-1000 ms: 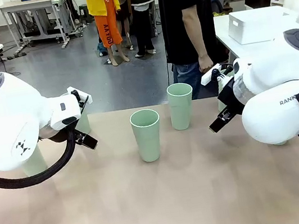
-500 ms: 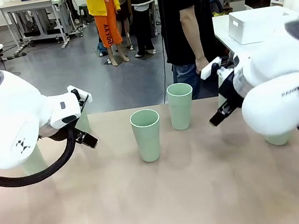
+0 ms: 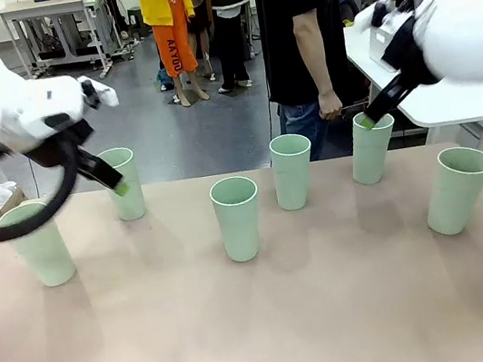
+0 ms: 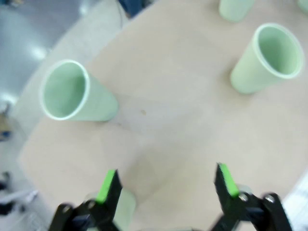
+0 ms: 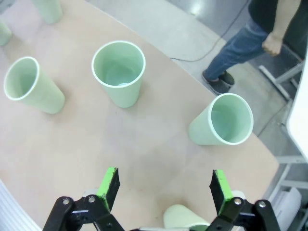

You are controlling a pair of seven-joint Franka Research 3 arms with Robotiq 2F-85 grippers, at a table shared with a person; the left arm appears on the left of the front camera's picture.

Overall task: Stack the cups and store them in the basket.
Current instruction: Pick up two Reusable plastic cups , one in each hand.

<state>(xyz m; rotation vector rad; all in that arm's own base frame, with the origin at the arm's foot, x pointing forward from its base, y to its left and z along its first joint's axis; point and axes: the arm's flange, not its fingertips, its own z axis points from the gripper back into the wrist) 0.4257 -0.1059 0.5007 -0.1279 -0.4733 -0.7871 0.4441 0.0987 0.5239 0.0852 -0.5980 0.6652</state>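
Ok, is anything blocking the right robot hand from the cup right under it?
Nothing visible does. The right gripper hangs open over that cup, with nothing between them. The nearest other cup stands well apart on the table.

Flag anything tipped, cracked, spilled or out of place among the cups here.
Nothing stands out. All six cups stand upright and apart on the table, none stacked, with no visible damage or spills. The left gripper and right gripper hang open, holding nothing.

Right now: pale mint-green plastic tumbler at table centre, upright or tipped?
Upright. The pale mint-green plastic tumbler stands on its base, rim up.
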